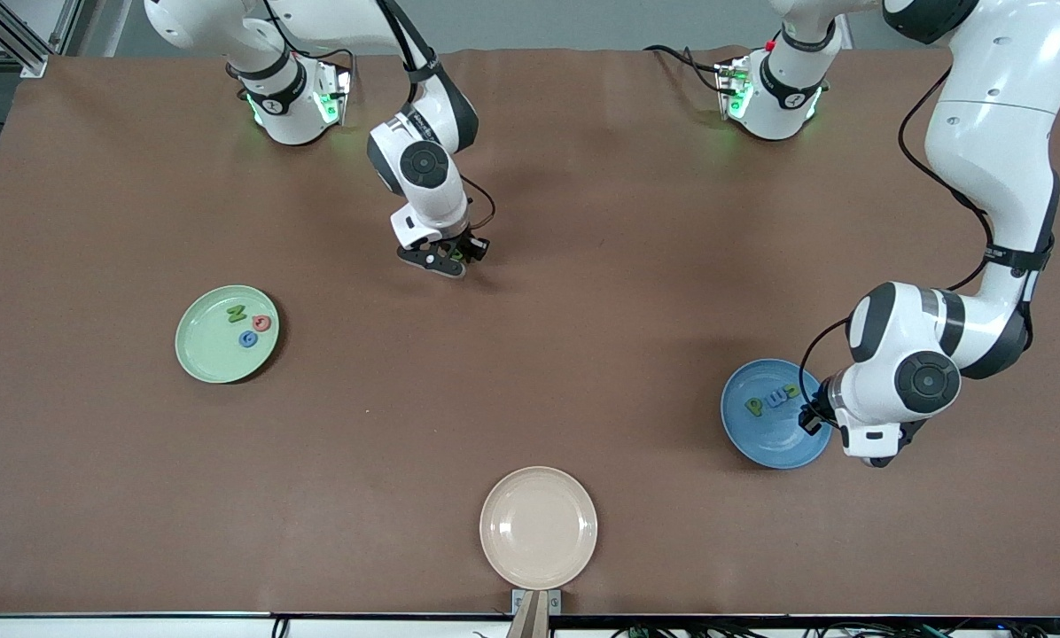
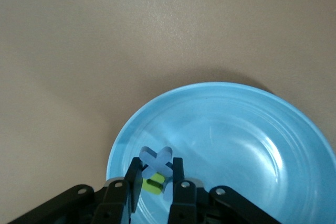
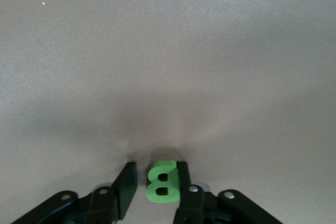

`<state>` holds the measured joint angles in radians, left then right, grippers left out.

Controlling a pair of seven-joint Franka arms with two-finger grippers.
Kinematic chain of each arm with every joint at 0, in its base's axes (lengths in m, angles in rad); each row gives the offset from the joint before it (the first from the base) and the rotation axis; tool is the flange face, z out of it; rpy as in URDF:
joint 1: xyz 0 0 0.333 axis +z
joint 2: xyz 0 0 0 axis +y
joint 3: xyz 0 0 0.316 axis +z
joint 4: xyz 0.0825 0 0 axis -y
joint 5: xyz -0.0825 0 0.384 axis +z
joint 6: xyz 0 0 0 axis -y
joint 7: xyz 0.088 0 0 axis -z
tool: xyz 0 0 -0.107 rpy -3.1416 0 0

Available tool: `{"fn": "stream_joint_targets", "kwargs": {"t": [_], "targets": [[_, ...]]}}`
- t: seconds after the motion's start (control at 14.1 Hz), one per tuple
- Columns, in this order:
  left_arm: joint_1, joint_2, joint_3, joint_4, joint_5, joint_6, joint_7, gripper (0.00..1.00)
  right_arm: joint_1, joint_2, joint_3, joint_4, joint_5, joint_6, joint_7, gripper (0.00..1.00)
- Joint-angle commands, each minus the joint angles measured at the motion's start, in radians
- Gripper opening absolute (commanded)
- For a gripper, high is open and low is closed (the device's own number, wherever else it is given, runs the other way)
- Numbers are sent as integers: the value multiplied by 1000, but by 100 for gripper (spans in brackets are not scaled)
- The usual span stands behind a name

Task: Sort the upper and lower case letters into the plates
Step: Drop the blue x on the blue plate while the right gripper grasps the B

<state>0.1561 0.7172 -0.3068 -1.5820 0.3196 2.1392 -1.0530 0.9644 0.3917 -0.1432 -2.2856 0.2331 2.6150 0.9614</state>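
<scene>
Letter B [image 3: 161, 183], chunky and bright green, lies in the upper middle of the front view on the bare brown tabletop [image 1: 583, 310]. Its face is turned up and its long axis runs along the fingers of the right tool [image 3: 156, 181]. That tool is down at the tabletop and spread about the B: one finger [image 3: 182, 179] is against it, the other stands just apart.

The left tool [image 2: 156, 170] hangs over the blue plate [image 2: 252, 129], low in the front view toward the left arm's end. It pinches a pale blue x [image 2: 156, 159], which is held flat with its arms poking out past the fingertips. In that plate lie a green p [image 1: 754, 406], a blue m [image 1: 774, 400] and a green u [image 1: 790, 392].

The mint green plate [image 1: 204, 350], toward the right arm's end, holds a green N [image 1: 237, 314], a red round letter [image 1: 262, 322] and a blue G [image 1: 247, 338]. A cream plate [image 1: 539, 527] sits at the lower middle.
</scene>
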Motion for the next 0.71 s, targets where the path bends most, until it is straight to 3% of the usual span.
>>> {"fn": "stream_joint_targets", "kwargs": {"t": [0.0, 0.07, 0.14, 0.21, 0.28, 0.5, 0.64], "targets": [[13, 1, -11, -6, -8, 27, 15, 15, 14, 1, -7, -17, 20, 2, 5, 24], [11, 1, -11, -3, -13, 27, 15, 20, 14, 1, -7, -15, 20, 0, 5, 20], [7, 4, -11, -3, -39, 34, 15, 42, 14, 1, -7, -12, 18, -1, 3, 18], [8, 5, -9, -3, -65, 59, 10, 83, 14, 1, -7, -8, 15, -6, 2, 17], [8, -1, -9, -3, -76, 68, 5, 100, 13, -1, -7, -3, 12, -9, -3, 15], [2, -66, -24, 10, -77, 38, -2, 100, -9, -17, -30, 17, -4, -45, -50, 12], [6, -139, -58, 43, -76, -62, 8, 100, -16, -30, -122, 55, -50, -134, -152, 11]]}}
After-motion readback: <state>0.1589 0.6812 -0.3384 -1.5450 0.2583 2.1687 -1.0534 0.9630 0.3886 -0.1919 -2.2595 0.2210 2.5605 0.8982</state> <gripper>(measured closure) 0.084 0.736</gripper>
